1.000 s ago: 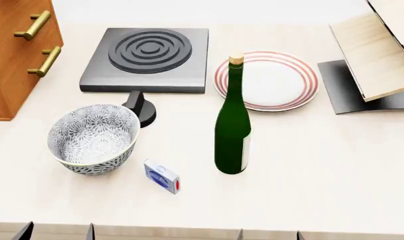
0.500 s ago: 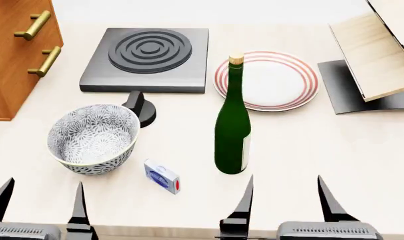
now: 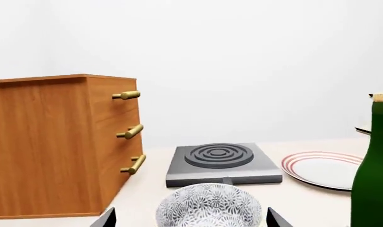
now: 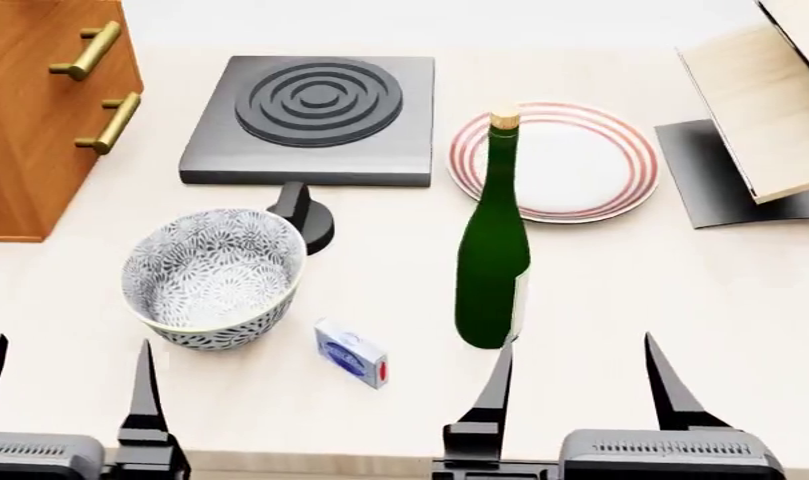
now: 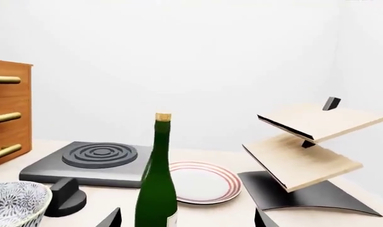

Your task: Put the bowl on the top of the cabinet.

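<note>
the bowl (image 4: 215, 277) sat upright on the pale table (image 4: 671, 300), toward the robot's left, with nothing holding it. just behind it stood a black knob (image 4: 304, 213), itself just in front of the dark burner plate (image 4: 313, 120). a small blue and white box (image 4: 352, 353) lay close beside the bowl, toward the green bottle (image 4: 492, 250), which stood upright near the middle of the table. the red-ringed plate (image 4: 558, 160) lay behind the bottle, and the pale wooden rack (image 5: 308, 142) on its dark base stood at the far right.

the cabinet (image 3: 62, 142) stood at the table's left, well apart from the bowl, its three brass handles (image 3: 131, 133) facing the burner; its top was probably bare, though the left wrist view caught only its edge.

the left gripper (image 4: 64, 385) hung at the near edge of the table, its fingers spread wide and empty, the bowl just ahead of it and slightly to its right. the right gripper (image 4: 584, 385) was likewise spread wide and empty, near the bottle's base without touching it.
</note>
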Controlling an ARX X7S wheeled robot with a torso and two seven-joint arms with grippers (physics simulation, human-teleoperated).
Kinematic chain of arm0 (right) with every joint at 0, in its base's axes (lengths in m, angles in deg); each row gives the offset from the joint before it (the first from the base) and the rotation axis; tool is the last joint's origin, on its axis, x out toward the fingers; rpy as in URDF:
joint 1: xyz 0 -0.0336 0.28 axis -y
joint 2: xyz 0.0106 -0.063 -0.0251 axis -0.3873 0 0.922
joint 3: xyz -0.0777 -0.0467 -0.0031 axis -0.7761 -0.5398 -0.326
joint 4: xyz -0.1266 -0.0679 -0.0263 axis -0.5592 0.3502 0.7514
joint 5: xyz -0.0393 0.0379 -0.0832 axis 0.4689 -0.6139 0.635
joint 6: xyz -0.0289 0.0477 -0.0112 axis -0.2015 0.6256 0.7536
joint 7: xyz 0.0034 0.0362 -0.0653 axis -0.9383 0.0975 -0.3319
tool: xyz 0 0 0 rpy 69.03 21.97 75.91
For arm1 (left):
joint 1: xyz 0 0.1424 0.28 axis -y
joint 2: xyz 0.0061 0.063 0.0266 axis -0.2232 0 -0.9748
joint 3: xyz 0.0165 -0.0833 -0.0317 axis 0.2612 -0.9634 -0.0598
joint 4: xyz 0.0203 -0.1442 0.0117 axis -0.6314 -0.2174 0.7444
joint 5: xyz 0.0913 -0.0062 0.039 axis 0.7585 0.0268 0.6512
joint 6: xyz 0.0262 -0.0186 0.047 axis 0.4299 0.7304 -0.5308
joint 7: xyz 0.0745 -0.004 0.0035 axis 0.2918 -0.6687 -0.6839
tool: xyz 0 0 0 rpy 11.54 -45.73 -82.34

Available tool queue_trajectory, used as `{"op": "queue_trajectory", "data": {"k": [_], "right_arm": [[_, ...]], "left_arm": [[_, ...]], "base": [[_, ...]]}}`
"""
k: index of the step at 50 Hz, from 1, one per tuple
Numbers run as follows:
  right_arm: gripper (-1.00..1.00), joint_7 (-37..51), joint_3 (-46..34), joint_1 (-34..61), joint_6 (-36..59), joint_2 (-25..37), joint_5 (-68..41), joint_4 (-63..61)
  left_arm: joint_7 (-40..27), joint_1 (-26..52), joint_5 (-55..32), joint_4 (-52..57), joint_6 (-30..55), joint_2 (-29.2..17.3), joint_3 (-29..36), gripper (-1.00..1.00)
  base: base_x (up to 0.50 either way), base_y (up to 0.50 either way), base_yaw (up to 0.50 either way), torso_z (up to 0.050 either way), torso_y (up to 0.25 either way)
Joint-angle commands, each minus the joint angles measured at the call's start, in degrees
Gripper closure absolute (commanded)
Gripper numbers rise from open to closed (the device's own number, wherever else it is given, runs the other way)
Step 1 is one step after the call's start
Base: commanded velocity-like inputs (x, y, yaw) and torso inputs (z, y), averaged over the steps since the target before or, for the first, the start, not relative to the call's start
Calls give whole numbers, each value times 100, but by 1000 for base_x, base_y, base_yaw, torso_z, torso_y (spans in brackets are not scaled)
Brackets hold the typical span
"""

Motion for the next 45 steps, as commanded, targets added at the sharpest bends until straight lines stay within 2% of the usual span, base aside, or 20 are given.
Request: {"op": "queue_trajectory", "data": {"k": [1,10,19,29,37,45], "right_arm": [[-100,79,-56,18,20,24,-47,-10],[-100,8,4,2,136,79,-296,-64],[-100,91,-25,-1,47,104,-272,-36],[-100,76,-110,5,142,164,-331,-70],[-100,135,-122,11,109,178,-339,-55],[-100,163,-72,21,111,192,-440,-78]], "left_arm": [[-103,-11,-52,115,27,-83,5,-100],[-153,-2,-76,136,40,-114,73,-100],[-200,-11,-111,146,28,-158,102,-100],[-249,-30,-172,195,38,-209,104,-100],[-281,-16,-207,194,40,-243,123,-100],[-324,-6,-215,195,32,-267,162,-100]], "base": [[0,500,0,0,0],[0,22,0,0,0],[0,431,0,0,0],[0,29,0,0,0],[0,495,0,0,0],[0,10,0,0,0]]}}
